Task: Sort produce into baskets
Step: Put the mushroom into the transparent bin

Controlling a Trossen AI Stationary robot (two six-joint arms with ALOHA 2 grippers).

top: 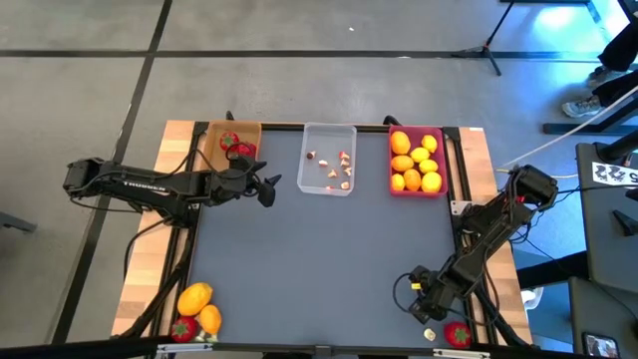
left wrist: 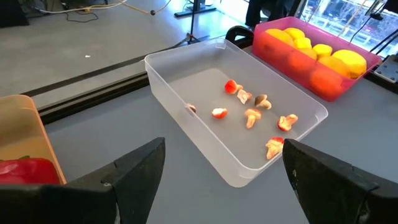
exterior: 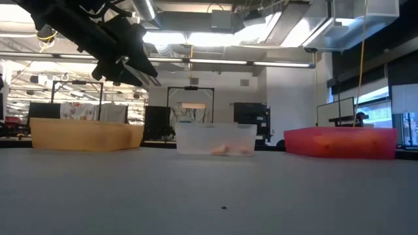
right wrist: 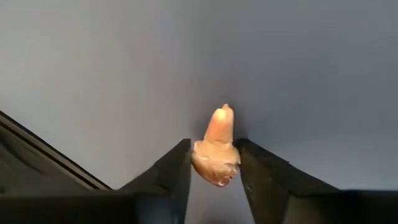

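Right wrist view: the right gripper (right wrist: pixel 214 163), low at the near right corner of the surface (top: pixel 329 259), has its jaws pressed against both sides of a small tan mushroom piece (right wrist: pixel 217 148), whose stem points away from the wrist. In the high view a red strawberry (top: pixel 458 334) lies just beside this gripper on the near right edge. The left gripper (top: pixel 267 188) hovers between the tan basket (top: pixel 212 135) and the clear basket (top: pixel 330 131) at the far side, jaws apart and empty. The clear basket already holds several mushroom bits (left wrist: pixel 252 114); the pink basket (top: pixel 417 188) at far right holds yellow and orange fruits (top: pixel 414 160); the tan basket holds a strawberry (top: pixel 239 150). More fruit (top: pixel 196 307) waits at the near left corner. The step in hand appears to be securing the mushroom piece. To do it well, the jaws should settle squarely on the cap before lifting straight up, since so small a piece could pivot or slip out; it then belongs in the clear basket.
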